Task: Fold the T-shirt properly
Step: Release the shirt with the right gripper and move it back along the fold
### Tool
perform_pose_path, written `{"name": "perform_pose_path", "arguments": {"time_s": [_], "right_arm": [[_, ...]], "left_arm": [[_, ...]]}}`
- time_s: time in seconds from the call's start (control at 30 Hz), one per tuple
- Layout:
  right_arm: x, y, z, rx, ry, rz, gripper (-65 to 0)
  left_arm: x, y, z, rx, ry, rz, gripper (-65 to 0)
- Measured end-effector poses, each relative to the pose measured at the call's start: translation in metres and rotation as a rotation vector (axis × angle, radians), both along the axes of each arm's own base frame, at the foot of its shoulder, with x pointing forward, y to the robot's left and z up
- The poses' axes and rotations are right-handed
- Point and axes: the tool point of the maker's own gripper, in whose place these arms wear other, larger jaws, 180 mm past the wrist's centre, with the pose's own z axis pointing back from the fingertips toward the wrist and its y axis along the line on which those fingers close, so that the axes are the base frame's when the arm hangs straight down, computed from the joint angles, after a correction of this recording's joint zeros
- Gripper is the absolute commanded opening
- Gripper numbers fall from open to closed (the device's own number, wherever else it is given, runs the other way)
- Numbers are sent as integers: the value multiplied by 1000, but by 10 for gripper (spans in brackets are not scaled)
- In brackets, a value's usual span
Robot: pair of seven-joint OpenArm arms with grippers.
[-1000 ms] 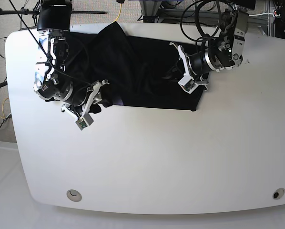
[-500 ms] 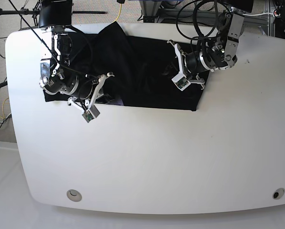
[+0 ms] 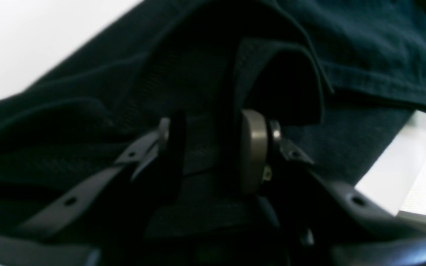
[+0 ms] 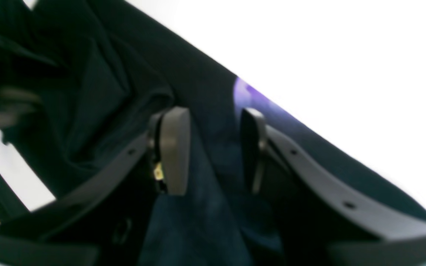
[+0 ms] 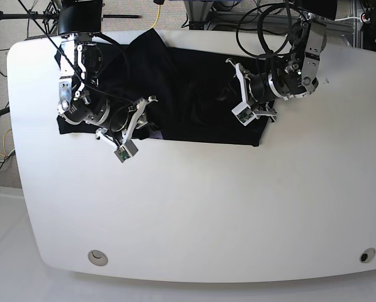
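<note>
The T-shirt (image 5: 188,94) lies bunched across the far half of the table (image 5: 207,214), roughly from ten to one o'clock on the tabletop. Black side up, rumpled, with a raised fold near eleven o'clock. Near edge runs fairly straight. A sliver of purple print (image 4: 244,94) peeks out at that edge, seen from the right wrist.

Right gripper (image 5: 132,129), at nine o'clock of the shirt's middle, sits over the shirt's near edge, by the purple print. Its jaws stand partly apart, dark cloth lying between the pads (image 4: 174,149); no pinch visible, so I read it as parted, not gripping.

Left gripper (image 5: 246,94) is at three o'clock, over the shirt's right portion near the right edge. Wrist view: two pads (image 3: 253,149) with a gap, ribbed cloth and a hemmed fold (image 3: 364,79) behind and between them. Jaws parted; cloth runs through the gap, grip cannot be confirmed.

Cables (image 5: 263,25) loop beyond the table at twelve o'clock.
</note>
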Motion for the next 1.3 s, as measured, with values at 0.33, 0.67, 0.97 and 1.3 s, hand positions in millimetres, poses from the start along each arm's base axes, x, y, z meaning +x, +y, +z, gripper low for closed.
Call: {"name": "perform_pose_path", "arguments": {"time_s": [0.33,0.67,0.97,1.3], "right_arm": [[22,-28,11,-96,-64,-124,-510],[-3,-27,6,-124,18,-42,-304],[-5,-52,-11,-226,14,-62,-324],[-14,-74,-54,-175,86,-182,-315]], "left_arm": [[7,-6,24,-64,-73,-4,-558],[13,18,36,7,-134,-3,-579],[21,31,52,37,-190,1,-542],[19,47,8,119,-62,17,-542]]}}
